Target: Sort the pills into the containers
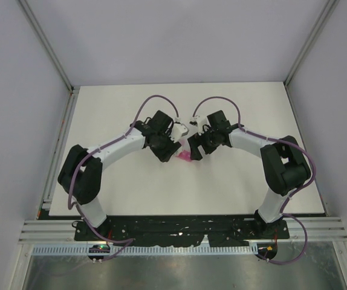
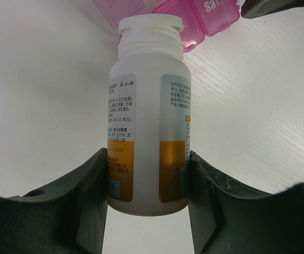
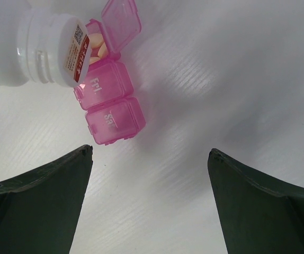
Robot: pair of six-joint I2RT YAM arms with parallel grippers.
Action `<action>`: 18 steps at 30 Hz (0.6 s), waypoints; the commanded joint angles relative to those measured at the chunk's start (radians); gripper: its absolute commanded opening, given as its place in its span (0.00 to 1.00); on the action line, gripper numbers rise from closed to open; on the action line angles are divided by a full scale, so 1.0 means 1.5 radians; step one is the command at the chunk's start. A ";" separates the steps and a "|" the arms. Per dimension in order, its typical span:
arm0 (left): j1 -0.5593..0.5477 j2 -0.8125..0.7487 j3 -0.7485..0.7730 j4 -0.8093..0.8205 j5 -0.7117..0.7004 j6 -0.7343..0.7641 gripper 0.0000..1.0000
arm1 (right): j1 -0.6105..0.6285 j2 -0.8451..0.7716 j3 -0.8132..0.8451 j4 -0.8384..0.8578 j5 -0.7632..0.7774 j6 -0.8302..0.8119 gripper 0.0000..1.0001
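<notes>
I keep the left gripper (image 2: 148, 169) clamped on the white bottle (image 2: 148, 90), tipped so its mouth meets the open end compartment of the pink pill box (image 3: 109, 103) at mid-table, while the right gripper (image 3: 149, 153) hangs nearby, jaws wide and empty, presumably to steady the box.

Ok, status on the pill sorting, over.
Left tool shut on small white plastic bottle, mouth at pink plastic pill box, one lid open. Right tool open, empty. Nothing blocking.

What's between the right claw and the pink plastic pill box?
Only bare white tabletop separates the right claw from the pink plastic pill box, per the right wrist view.
</notes>
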 commanded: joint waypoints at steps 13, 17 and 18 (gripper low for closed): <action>0.018 -0.065 -0.039 0.075 0.055 -0.007 0.00 | -0.006 -0.059 -0.023 0.083 -0.157 0.002 0.93; 0.021 -0.079 -0.055 0.092 0.064 -0.011 0.00 | -0.006 -0.070 -0.023 0.096 -0.185 0.019 0.93; 0.021 -0.082 -0.059 0.096 0.066 -0.012 0.00 | -0.007 -0.071 -0.024 0.099 -0.190 0.022 0.93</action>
